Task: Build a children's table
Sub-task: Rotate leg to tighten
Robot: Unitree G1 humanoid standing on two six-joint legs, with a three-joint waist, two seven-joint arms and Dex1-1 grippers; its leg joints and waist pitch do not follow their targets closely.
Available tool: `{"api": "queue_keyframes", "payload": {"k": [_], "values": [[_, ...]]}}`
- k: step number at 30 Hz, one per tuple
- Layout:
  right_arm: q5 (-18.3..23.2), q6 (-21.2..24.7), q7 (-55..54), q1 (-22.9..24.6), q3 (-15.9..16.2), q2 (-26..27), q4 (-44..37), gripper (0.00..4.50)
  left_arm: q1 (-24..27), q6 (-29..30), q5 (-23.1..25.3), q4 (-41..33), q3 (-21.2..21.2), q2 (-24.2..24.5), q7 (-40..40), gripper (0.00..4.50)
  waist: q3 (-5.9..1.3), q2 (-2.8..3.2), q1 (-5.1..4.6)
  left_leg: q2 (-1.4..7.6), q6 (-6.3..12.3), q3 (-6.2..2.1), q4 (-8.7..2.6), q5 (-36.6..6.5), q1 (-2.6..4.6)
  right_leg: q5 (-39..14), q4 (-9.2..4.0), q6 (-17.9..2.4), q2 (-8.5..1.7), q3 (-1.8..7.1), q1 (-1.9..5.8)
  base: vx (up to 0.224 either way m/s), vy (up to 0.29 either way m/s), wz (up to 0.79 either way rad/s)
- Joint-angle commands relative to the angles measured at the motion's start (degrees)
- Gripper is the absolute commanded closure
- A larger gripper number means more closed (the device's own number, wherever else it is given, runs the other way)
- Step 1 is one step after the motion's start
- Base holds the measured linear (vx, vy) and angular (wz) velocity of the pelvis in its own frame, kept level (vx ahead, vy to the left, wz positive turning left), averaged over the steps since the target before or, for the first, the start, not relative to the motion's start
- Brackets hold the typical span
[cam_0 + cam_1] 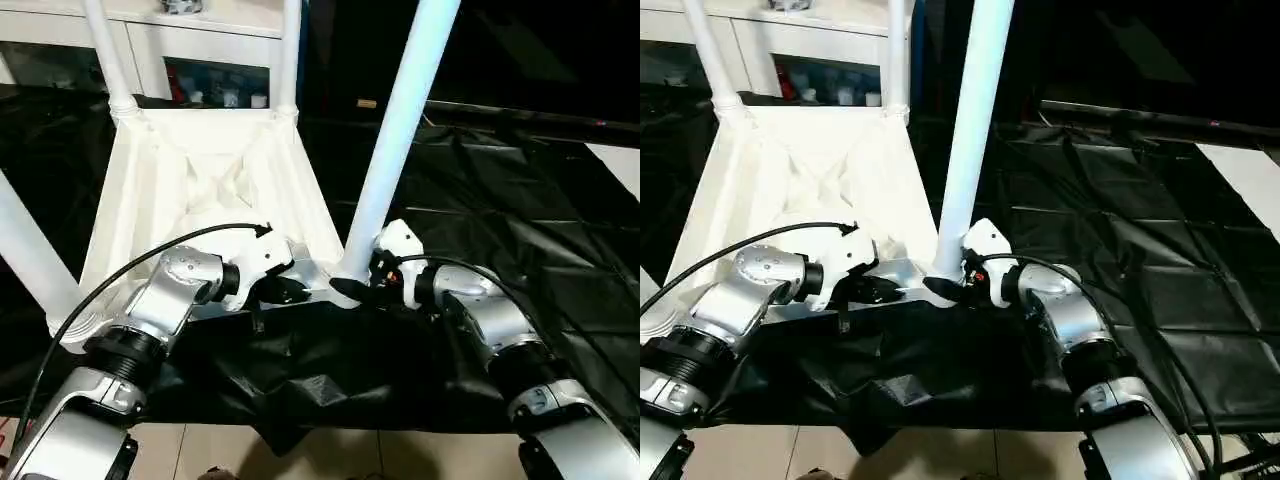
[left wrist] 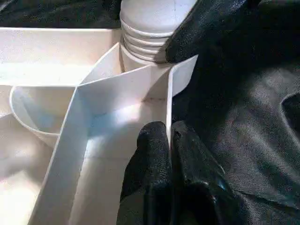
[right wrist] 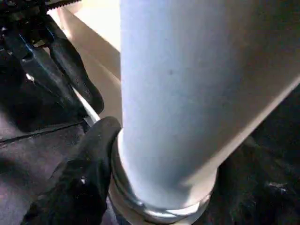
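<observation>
The children's table lies upside down, its ribbed white top [image 1: 200,170] facing up, on black sheeting. Two far legs [image 1: 105,50] [image 1: 288,50] and a near left leg [image 1: 25,250] rise from its corner sockets. The near right leg [image 1: 395,130] stands tilted in its socket. My left gripper [image 2: 168,133] is shut on the thin rim wall [image 2: 169,93] of the top, close to that corner. My right gripper [image 1: 352,283] sits around this leg's ribbed base, and one black finger [image 3: 93,154] presses against it.
Crumpled black sheeting [image 1: 500,200] covers the raised work surface under and to the right of the table. A white cabinet [image 1: 200,40] stands behind the far legs. Pale floor tiles [image 1: 300,450] show at the near edge, between my forearms.
</observation>
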Motion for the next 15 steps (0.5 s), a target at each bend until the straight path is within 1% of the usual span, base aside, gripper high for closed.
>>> {"api": "queue_keyframes", "payload": {"k": [1, 2, 3, 4, 5, 6, 7, 8, 9, 10, 11, 12, 13, 14, 15], "values": [[-1.0, 0.6, -2.3, -1.2, -1.0, -0.4, 2.4, 1.71, 1.3, 2.2, -0.8, 0.7, -0.2, -1.6, 0.7, 4.50, -3.34, 0.38, 0.15, 0.37, -0.64, 0.15, -4.35, -21.3, 0.46, -22.8, -5.06, -9.4, -2.11, 1.55, 2.07, 0.000, 0.000, 0.00], [-1.0, 0.6, -5.0, -1.3, -1.7, 0.5, 3.4, 1.73, 1.0, 3.3, -0.7, 1.1, 0.7, -2.9, 3.6, 4.50, -3.31, 0.27, -0.02, 0.33, -0.82, 0.16, -4.35, -21.4, 0.38, -23.2, -5.03, -9.4, -2.11, 1.54, 2.07, 0.000, 0.000, 0.00], [-0.8, 1.6, -10.4, -1.6, -3.1, 2.5, 5.1, 1.75, 0.3, 4.9, 0.0, 2.1, 1.9, -5.3, 9.0, 4.50, -3.29, 0.13, -0.15, 0.29, -1.03, 0.11, -4.35, -21.7, 0.44, -24.4, -5.20, -9.1, -2.10, 1.44, 2.06, 0.000, 0.000, 0.00], [-0.7, 2.3, -12.2, -1.7, -3.7, 3.2, 5.6, 1.77, 0.0, 5.3, 0.3, 2.5, 2.2, -6.1, 10.8, 4.50, -3.18, 0.18, -0.26, 0.24, -1.31, 0.10, -4.34, -22.2, 0.67, -25.8, -5.46, -8.7, -2.14, 1.44, 1.83, 0.000, 0.000, 0.00], [-0.6, 2.4, -12.7, -1.7, -3.8, 3.3, 5.7, 1.77, 0.0, 5.4, 0.3, 2.6, 2.2, -6.3, 11.2, 4.50, -3.25, 0.14, -0.33, 0.15, -1.36, 0.06, -4.29, -22.2, 0.61, -26.6, -5.48, -8.4, -2.17, 1.39, 1.89, 0.000, 0.000, 0.00], [-0.4, 3.6, -17.6, -2.1, -5.0, 5.4, 7.3, 1.78, -0.7, 6.5, 0.6, 3.5, 2.8, -8.5, 14.8, 4.50, -3.35, 0.16, -0.43, 0.15, -1.50, -0.02, -4.35, -21.7, 0.39, -26.6, -5.47, -8.1, -2.20, 1.33, 2.12, 0.000, 0.000, 0.00], [-0.4, 3.6, -17.7, -2.1, -5.0, 5.4, 7.4, 1.78, -0.7, 6.5, 0.6, 3.5, 2.8, -8.6, 14.9, 4.50, -3.36, 0.20, -0.47, 0.13, -1.42, 0.03, -4.32, -22.0, 0.56, -26.3, -5.63, -8.1, -2.10, 1.32, 1.86, 0.000, 0.000, 0.00], [-0.2, 4.6, -22.6, -2.9, -6.0, 7.8, 9.5, 1.78, -1.7, 7.3, 1.2, 4.8, 3.1, -11.0, 18.8, 4.50, -3.35, 0.22, -0.58, 0.11, -1.44, 0.05, -4.29, -22.3, 0.62, -26.4, -5.66, -8.0, -2.08, 1.33, 1.73, 0.000, 0.000, 0.00], [-0.4, 4.9, -25.1, -3.3, -6.2, 8.9, 10.5, 1.78, -2.2, 7.4, 1.6, 5.5, 3.0, -11.9, 20.1, 4.50, -3.32, 0.23, -0.65, 0.05, -1.55, -0.02, -4.35, -22.8, 0.64, -27.0, -5.79, -7.7, -2.01, 1.28, 1.68, 0.000, 0.000, 0.00], [-0.9, 5.3, -27.5, -3.8, -6.1, 10.0, 11.4, 1.78, -2.7, 7.3, 2.0, 6.3, 3.0, -12.9, 21.8, 4.50, -3.41, 0.35, -0.74, 0.01, -1.66, -0.09, -4.33, -23.1, 0.72, -27.2, -5.82, -7.3, -2.02, 1.22, 1.64, 0.000, 0.000, 0.00], [-0.9, 5.3, -27.5, -3.8, -6.1, 10.0, 11.4, 1.78, -2.7, 7.3, 2.0, 6.3, 3.0, -12.9, 21.8, 4.50, -3.41, 0.27, -0.78, 0.01, -1.62, -0.05, -4.36, -23.1, 0.65, -27.0, -5.95, -7.1, -1.98, 1.22, 1.68, 0.000, 0.000, 0.00], [-1.9, 4.3, -29.2, -4.4, -5.1, 11.7, 12.3, 1.78, -3.4, 7.2, 2.7, 7.2, 2.7, -14.3, 23.3, 4.50, -3.38, 0.21, -0.77, -0.02, -1.51, -0.04, -4.34, -23.5, 0.64, -27.1, -6.03, -6.9, -1.96, 1.19, 1.56, 0.000, 0.000, 0.00], [-2.4, 3.7, -28.9, -4.5, -4.5, 12.2, 12.3, 1.78, -3.5, 7.0, 2.9, 7.2, 2.4, -14.7, 23.3, 4.50, -3.38, 0.18, -0.79, -0.06, -1.50, -0.07, -4.36, -23.6, 0.64, -27.3, -6.07, -6.7, -1.94, 1.15, 1.57, 0.000, 0.000, 0.00], [-3.0, 2.6, -28.2, -4.7, -3.7, 12.9, 12.4, 1.78, -3.6, 6.7, 3.2, 7.2, 2.0, -15.2, 23.1, 4.50, -3.46, 0.29, -0.77, -0.02, -1.38, -0.10, -4.34, -24.1, 0.68, -27.4, -6.13, -6.5, -1.99, 1.16, 1.57, 0.000, 0.000, 0.00], [-3.0, 2.4, -28.1, -4.8, -3.6, 13.0, 12.4, 1.24, -3.6, 6.7, 3.2, 7.2, 1.9, -15.2, 23.0, 4.50, -3.43, 0.29, -0.74, 0.00, -1.21, -0.13, -4.40, -24.3, 0.63, -27.3, -6.19, -6.4, -2.00, 1.13, 1.59, 0.000, 0.000, 0.00]]}}
